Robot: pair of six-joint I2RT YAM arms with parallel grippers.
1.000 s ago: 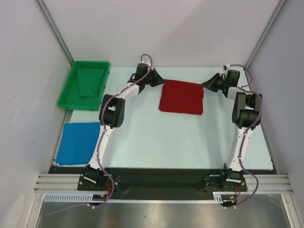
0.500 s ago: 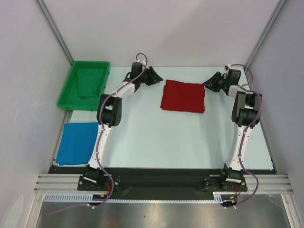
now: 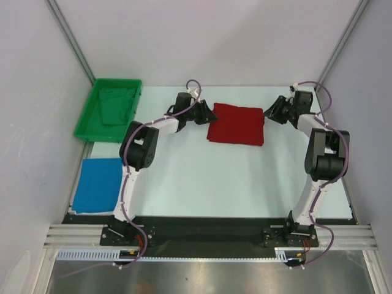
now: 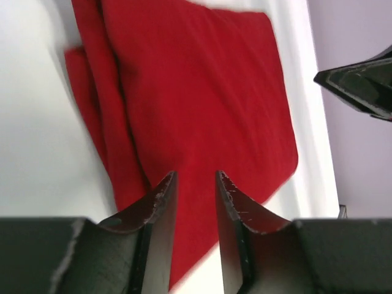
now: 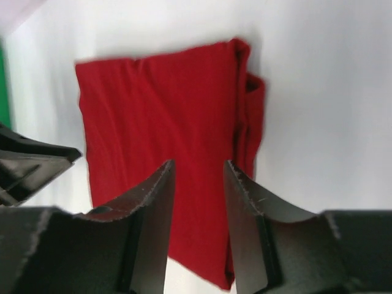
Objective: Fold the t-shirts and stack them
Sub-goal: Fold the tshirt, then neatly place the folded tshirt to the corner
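Two t-shirts on the table (image 3: 245,177), each lying as a flat folded rectangle. Red t-shirt (image 3: 236,124) lies far centre, between the two arms. Blue t-shirt (image 3: 98,184) lies at the near left edge, well apart from it. Green tray (image 3: 101,138) sits at the far left, beyond the blue one.

Placement, as I read it: red sits mid-table because both arms reach it evenly there, with one gripper at each side, as a two-handed fold wants. Layered fold edges show along one side in both wrist views, so folding looks done. Stacking is not done, since neither shirt lies on the other.

Left gripper (image 3: 205,114) hangs just beside the red shirt's left edge, pointing at it. Its jaws are partly apart with a narrow gap. The wrist view shows only flat cloth below that gap and nothing pinched, so it is released and empty.

Right gripper (image 3: 272,111) mirrors it at the right edge. Its jaws are parted about as much, with red cloth visible through the gap, unclamped. It is also empty.

Contact: from above, each set of tips appears to sit at the hem. Whether they touch it or hover I cannot tell — the wrist views blur there.

Judgement: the next step is likely carrying one shirt onto the other. The gap looks narrow for a thick layered edge — wider jaws may be needed.
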